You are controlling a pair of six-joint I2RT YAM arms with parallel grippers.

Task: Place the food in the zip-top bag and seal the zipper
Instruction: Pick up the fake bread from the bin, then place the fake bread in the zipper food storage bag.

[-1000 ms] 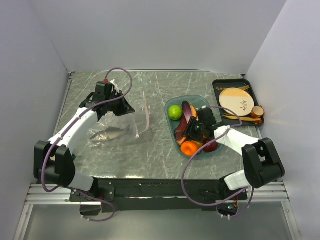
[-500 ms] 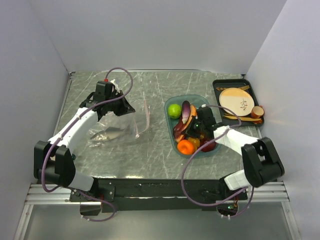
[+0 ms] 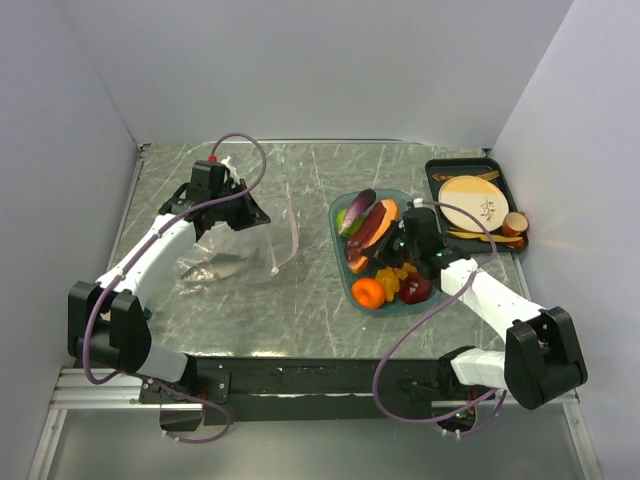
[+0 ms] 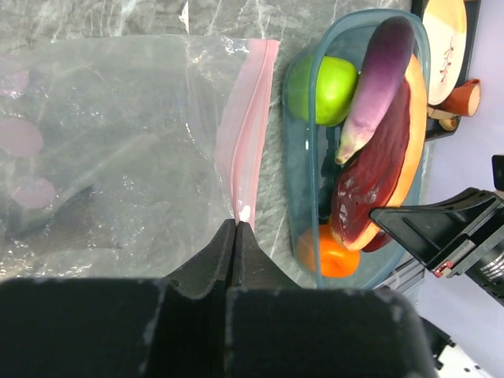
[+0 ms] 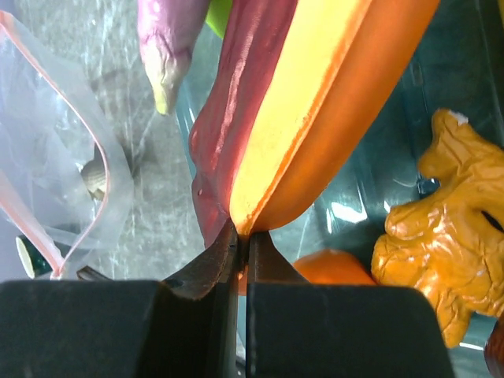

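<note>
At 3 o'clock from the bag (image 3: 232, 258), right gripper (image 5: 240, 235) grips the slice (image 5: 315, 118), the picking step; left gripper (image 4: 236, 228) clamps the zipper (image 4: 250, 118). Next: carry it toward 9 o'clock.

The teal translucent plastic tray (image 4: 303, 181) holds a bright green toy lime (image 4: 331, 88) at its far end, beside a purple toy aubergine (image 4: 376, 75) tipped pale yellow-green; across its middle, a long toy slice (image 5: 315, 118) shows dark red skin, yellow flesh and an orange rim; at its near end, an orange round toy fruit (image 3: 367, 292), a dark red toy apple (image 3: 416, 289) and orange-yellow bits (image 5: 441, 236); left of the tray, a clear crinkly plastic zip-top bag (image 4: 118, 157) carries a pale pink zipper strip (image 4: 250, 118); beneath the tray, the grey-green tabletop (image 3: 300, 320) is veined like marble; right of the tray, a black tray (image 3: 465, 163) bears a beige round plate (image 3: 468, 200) with a small dark sprig.
</note>
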